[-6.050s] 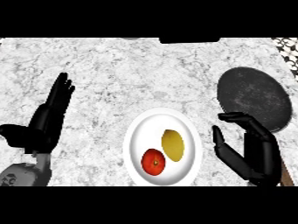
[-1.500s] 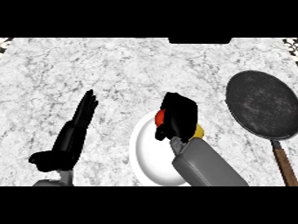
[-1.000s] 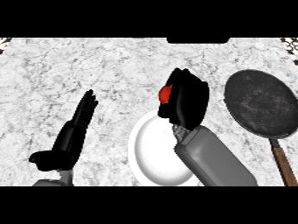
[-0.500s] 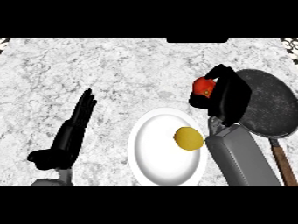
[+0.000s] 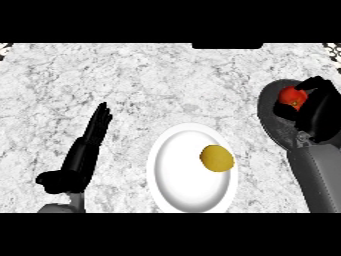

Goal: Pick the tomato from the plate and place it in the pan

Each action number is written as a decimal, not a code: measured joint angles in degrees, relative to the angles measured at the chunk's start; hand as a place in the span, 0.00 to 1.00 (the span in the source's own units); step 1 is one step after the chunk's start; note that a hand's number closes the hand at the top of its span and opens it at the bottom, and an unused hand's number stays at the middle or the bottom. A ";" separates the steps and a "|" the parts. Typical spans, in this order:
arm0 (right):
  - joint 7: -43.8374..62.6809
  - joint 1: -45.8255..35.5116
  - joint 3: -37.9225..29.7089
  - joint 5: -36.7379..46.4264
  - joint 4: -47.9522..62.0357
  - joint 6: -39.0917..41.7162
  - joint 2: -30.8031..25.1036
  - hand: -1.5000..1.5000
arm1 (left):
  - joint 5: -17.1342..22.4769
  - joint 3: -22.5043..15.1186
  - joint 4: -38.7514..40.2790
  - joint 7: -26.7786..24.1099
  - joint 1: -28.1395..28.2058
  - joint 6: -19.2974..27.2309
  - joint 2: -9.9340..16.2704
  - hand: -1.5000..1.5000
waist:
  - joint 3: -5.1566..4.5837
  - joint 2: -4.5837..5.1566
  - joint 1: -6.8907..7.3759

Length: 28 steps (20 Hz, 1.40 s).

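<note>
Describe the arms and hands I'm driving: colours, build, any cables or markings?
Both hands, left hand and right hand, are matte black with slim fingers and a thumb. Each sits on a plain grey, smooth, rounded forearm; the right forearm shows most. No cables, markings or sleeves are visible.

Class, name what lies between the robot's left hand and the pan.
In the head view, the white plate carrying a yellow fruit lies between the left hand and the pan.

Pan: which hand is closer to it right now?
Right. The right hand is over the pan, fingers curled round the tomato; the left hand rests open to the left of the plate.
</note>
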 measured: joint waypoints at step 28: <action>-48.02 -16.87 -25.42 -40.67 47.39 0.46 -8.28 0.00 | -0.02 0.38 -0.73 1.42 -1.83 -1.74 -0.35 0.50 | 0.22 0.71 2.03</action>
